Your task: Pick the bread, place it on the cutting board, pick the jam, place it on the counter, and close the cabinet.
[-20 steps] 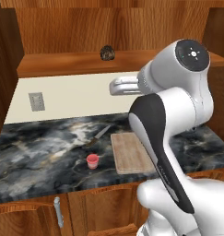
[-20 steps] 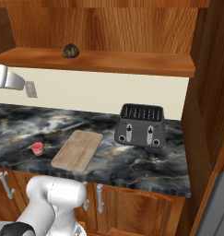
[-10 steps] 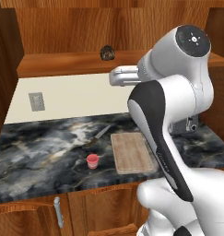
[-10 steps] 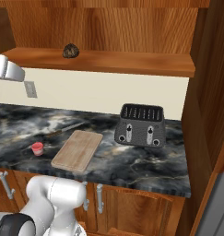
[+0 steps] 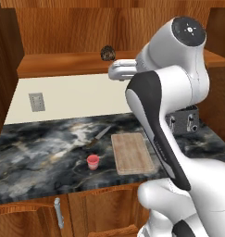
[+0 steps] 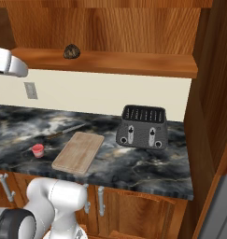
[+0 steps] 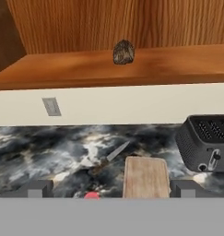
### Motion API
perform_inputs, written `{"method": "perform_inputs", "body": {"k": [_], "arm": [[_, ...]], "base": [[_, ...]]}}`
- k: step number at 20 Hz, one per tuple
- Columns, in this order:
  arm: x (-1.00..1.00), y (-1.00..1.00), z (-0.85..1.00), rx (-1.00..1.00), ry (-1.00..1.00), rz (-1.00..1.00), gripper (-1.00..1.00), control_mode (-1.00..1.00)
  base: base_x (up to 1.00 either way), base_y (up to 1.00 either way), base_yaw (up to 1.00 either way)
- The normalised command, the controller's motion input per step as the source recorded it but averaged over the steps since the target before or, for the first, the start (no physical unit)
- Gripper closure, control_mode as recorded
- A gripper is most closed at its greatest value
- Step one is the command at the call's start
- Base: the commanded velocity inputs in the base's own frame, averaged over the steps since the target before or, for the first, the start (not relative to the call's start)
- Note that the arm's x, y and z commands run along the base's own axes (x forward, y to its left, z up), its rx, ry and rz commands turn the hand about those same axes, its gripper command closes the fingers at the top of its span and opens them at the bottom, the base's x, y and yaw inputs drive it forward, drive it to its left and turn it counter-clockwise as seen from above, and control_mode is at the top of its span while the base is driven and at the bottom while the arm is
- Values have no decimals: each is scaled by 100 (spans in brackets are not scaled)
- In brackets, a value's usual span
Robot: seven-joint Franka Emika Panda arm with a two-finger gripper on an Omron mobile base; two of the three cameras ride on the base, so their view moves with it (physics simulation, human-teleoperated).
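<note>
Two dark fingertips [image 7: 39,188] of our claw [image 7: 111,189] stand far apart at the bottom of the hand view, so we read the claw as spread wide and holding nothing. We see the bread [image 5: 107,53] resting on the inner shelf [image 5: 63,62] of the cabinet [image 6: 105,28], up above the tabletop [image 5: 35,148]. On the tabletop the jam [image 5: 92,162] stands just left of the cutting board [image 5: 131,152], apart from it. A knife [image 7: 111,154] lies behind them, near the board's far corner. A black toaster [image 6: 142,127] sits to the right of the board, by the wall. An outlet [image 5: 36,102] is on the pale wall.
</note>
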Motion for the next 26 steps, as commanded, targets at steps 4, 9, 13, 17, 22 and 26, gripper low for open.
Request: {"method": "perform_inputs", "body": {"k": [4, 9, 13, 17, 22, 26], "arm": [[33, 0, 0, 0, 0, 0, -100, -100], [44, 0, 0, 0, 0, 0, -100, -100], [49, -1, 0, 0, 0, -1, -100, -100], [43, -6, 0, 0, 0, -1, -100, -100], [40, -3, 0, 0, 0, 0, -100, -100], [35, -1, 0, 0, 0, 0, -100, -100]], "base": [[0, 0, 0], [0, 0, 0], [0, 0, 0], [0, 0, 0], [0, 0, 0], [0, 0, 0]]}}
